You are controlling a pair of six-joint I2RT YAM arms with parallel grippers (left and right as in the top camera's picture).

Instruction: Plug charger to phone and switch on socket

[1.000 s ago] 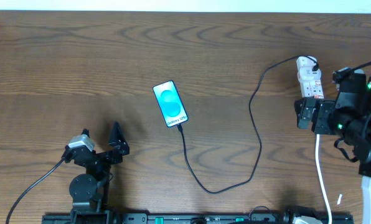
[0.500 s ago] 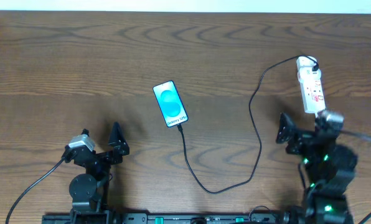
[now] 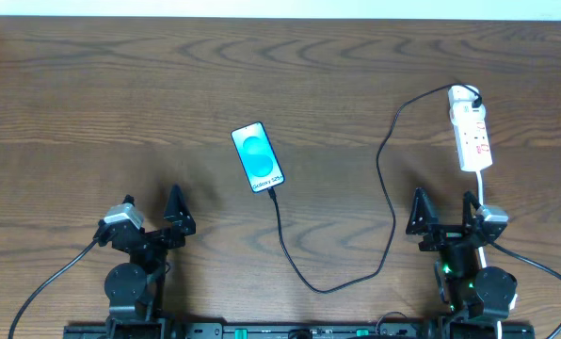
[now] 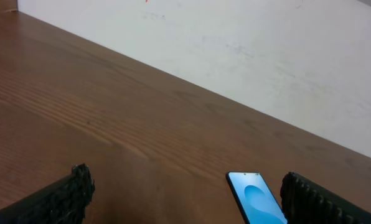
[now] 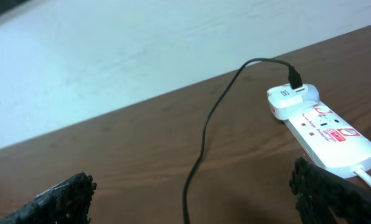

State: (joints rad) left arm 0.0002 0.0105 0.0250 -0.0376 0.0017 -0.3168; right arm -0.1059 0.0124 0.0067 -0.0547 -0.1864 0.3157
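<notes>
both arms are sitting low at the near edge of the table (image 3: 92,94); the left gripper (image 3: 153,215) and the right gripper (image 3: 442,217) are each standing spread wide, carrying nothing. the phone (image 3: 258,157) is lying screen-up and lit near the table's middle. the charger (image 3: 386,188) is looping from the phone's near end to the socket (image 3: 472,139) at the far right, just beyond the right gripper. the small plug (image 3: 272,192) is looking seated in the phone. switch state: cannot tell from the red marks. judgement: if the switch is not yet on, the right arm is placed for it, needing closed fingers, a straight downward press beside the occupied outlet, and care that the light strip is not sliding. no bins or trays are showing; only the socket's far outlet is holding something, the white adapter (image 5: 291,96).
</notes>
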